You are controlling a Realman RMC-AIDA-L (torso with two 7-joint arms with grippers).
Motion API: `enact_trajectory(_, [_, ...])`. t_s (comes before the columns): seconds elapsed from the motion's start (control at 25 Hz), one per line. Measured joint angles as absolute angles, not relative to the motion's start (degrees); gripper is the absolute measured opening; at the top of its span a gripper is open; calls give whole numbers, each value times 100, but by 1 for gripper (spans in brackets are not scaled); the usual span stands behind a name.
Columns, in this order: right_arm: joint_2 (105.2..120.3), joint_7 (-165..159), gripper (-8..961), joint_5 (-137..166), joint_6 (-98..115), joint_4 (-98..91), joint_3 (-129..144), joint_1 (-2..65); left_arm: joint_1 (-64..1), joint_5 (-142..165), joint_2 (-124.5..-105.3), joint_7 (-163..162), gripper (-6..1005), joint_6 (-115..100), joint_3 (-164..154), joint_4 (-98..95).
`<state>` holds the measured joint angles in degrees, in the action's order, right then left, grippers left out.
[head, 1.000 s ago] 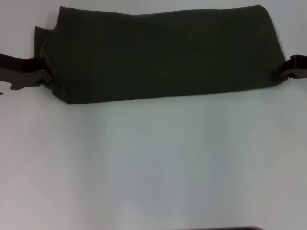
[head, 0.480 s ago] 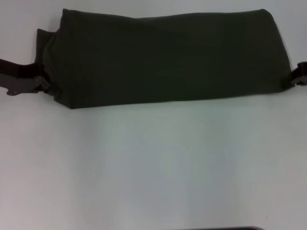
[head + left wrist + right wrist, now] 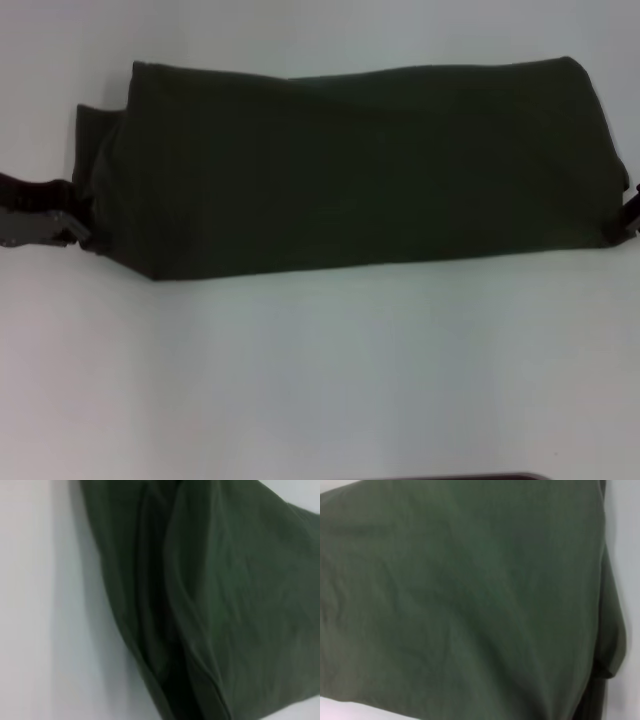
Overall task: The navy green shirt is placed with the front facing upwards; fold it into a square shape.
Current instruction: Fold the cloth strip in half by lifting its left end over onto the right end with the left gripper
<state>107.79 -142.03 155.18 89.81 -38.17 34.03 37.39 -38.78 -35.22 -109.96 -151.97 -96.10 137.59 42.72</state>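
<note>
Head view: the navy green shirt, folded long, spans between left gripper and right gripper.

Head view: large dark olive-green cotton shirt lies folded into a long horizontal band on the plain white table surface; plain fabric up, no lettering showing. Left gripper, dark metal, sits at the band's left end, touching the layered cloth edge there. Right gripper barely shows at the picture's edge, against the band's right end. Shirt spans between the two grippers. Fingers closed on both.
</note>
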Motion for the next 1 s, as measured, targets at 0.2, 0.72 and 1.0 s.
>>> enact_trajectory(0.2, [10843, -14189, 13, 15682, 9265, -3851, 3448, 3715, -3753, -3320, -11083, -15190, 79, -10042, 13753, 4538])
enact_trajectory(0.72, [10970, -14078, 12, 15751, 9768, -3858, 3560, 3467, -3414, -2999, -11136, -15170, 89, -10579, 13755, 4772])
enact_trajectory(1.0, [10954, -14057, 12, 15750, 9806, -3859, 3566, 3442, -3405, -2934, -11185, -15165, 95, -10669, 13750, 4828])
